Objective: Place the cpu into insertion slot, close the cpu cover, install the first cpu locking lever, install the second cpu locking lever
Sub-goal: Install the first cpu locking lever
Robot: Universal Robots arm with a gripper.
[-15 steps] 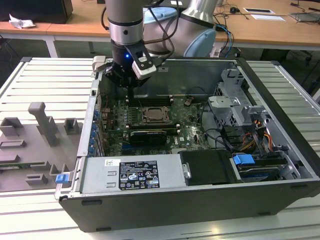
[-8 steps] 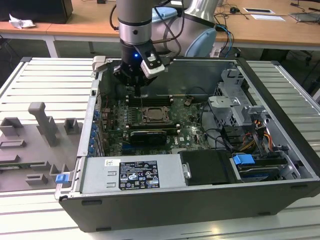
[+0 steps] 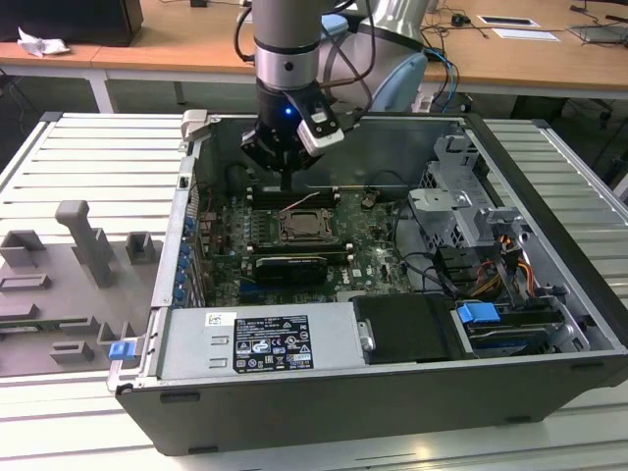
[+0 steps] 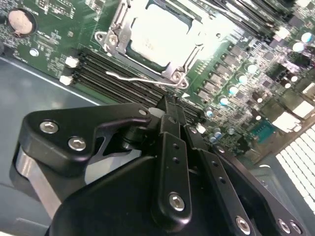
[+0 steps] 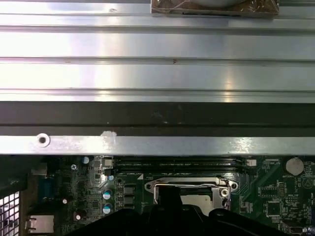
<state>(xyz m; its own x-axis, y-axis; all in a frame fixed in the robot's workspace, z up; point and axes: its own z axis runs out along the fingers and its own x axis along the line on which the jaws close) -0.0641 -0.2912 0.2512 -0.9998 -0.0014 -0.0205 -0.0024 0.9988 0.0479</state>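
The end effector, pinched narrow and empty, hung near the chip, seated under its cover just beyond the fingertips. A wire lever lay between, running along the cover's near edge.

Silver-grey arm with black end effector studded with silver screws.

light: bright, even room light | glare: washes out cpu top, ribbed table | shadow: case interior dim
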